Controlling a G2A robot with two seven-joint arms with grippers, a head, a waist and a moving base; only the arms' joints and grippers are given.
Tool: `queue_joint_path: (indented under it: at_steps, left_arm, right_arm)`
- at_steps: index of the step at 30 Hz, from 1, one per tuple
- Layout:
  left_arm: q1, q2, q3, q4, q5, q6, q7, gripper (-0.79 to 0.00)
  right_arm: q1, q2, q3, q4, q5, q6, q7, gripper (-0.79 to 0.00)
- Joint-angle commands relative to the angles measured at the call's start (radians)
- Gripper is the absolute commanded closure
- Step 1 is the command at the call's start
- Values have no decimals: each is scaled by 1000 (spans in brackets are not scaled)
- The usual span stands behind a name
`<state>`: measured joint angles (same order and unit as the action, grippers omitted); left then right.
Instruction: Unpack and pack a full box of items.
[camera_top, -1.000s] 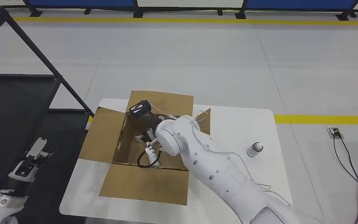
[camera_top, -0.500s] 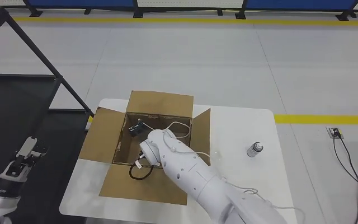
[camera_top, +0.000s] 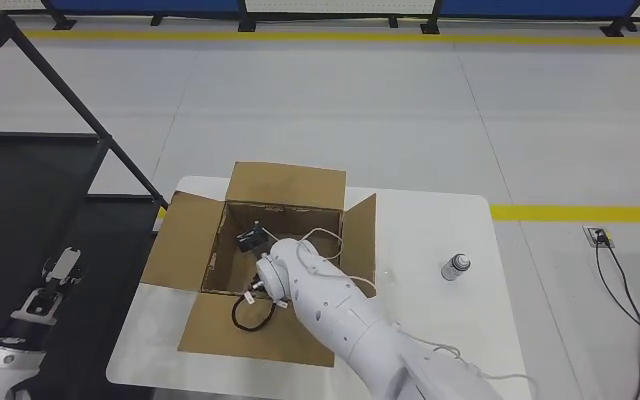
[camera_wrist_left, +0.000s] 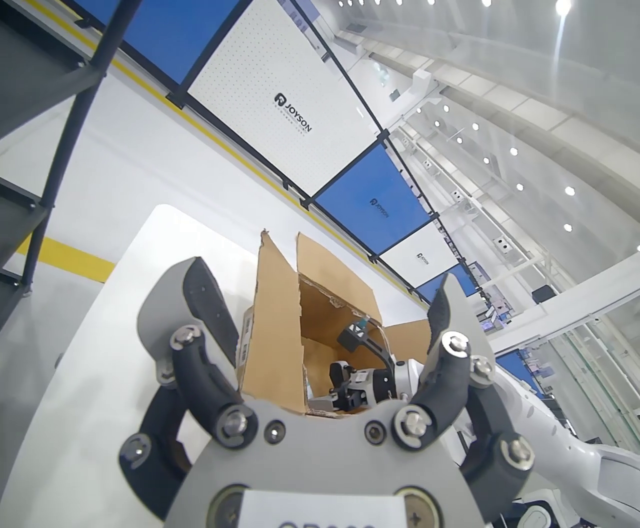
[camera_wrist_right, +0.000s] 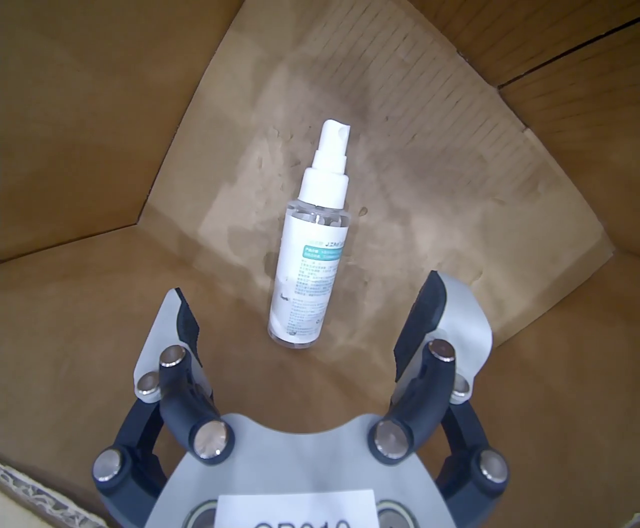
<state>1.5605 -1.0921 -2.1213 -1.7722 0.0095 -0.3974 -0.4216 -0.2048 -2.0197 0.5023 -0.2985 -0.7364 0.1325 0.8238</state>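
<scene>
Right pincer (camera_wrist_right: 306, 304) hangs wide open inside the cardboard box (camera_wrist_right: 425, 165) and has hold of nothing. Its dark pads (camera_wrist_right: 186, 320) are both clear of the spray bottle (camera_wrist_right: 309, 260). Bottle lies flat on the box floor: clear body w/ white label, white pump cap pointing away from the pincer, base end nearest it, roughly centred on the gap betw. the two fingers & base close to the near box wall. Floor cardboard around it looks scuffed & pale. From the top view, the box sits on the white table (camera_top: 430, 225), toward its left half, flaps open: left, front & back ones spread outward, right one standing up. Right arm goes down over the front flap into the opening. A second small bottle (camera_top: 455, 266) w/ a pale cap stands upright on the table, well to the right of the box & apart from it. Left pincer (camera_wrist_left: 324, 290) is also spread wide w/ nothing in it. It sits off the table's left side, low, aimed back toward the box, w/ a ragged-edged side flap nearest it. Left wrist view also catches the right pincer farther off, down in the box. Black metal frame (camera_top: 70, 110) stands left of the table. Yellow floor line (camera_top: 560, 212) runs off past the table's right side.
</scene>
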Motion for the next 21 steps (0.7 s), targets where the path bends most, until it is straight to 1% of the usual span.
queue_joint_path:
  at_steps: [1, 8, 9, 10, 11, 12, 13, 16, 21]
  left_arm:
    - [-2, 1, 2, 4, 2, -2, 2, -785]
    - [-10, 3, 6, 9, 0, -5, 1, -785]
    - [-12, 3, 9, 9, 0, -4, 0, -785]
    - [-14, 4, 12, 9, 0, -3, 1, -785]
    - [-16, 4, 14, 7, 1, -3, 1, -785]
    - [-17, 4, 16, 6, 2, -4, 1, -785]
    - [-17, 4, 17, 5, 3, -5, 2, -785]
    - [-16, 5, 15, 6, -1, -9, 3, -785]
    - [-12, 6, 3, 17, -19, -13, 7, -785]
  right_arm:
    - [-7, 0, -5, 2, 3, 6, -5, -782]
    - [-19, 4, -15, 8, 27, 27, -19, -776]
    - [-21, 4, -16, 8, 28, 29, -28, -754]
    - [-24, 4, -17, 8, 31, 31, -42, -711]
    - [-27, 4, -19, 8, 31, 33, -60, -557]
    - [-32, 4, -21, 9, 30, 36, -76, -449]
    - [-35, 4, -25, 9, 27, 39, -89, -388]
    - [-46, 4, -31, 15, 30, 40, -110, -351]
    - [-51, 4, -40, 32, 33, 36, -113, -320]
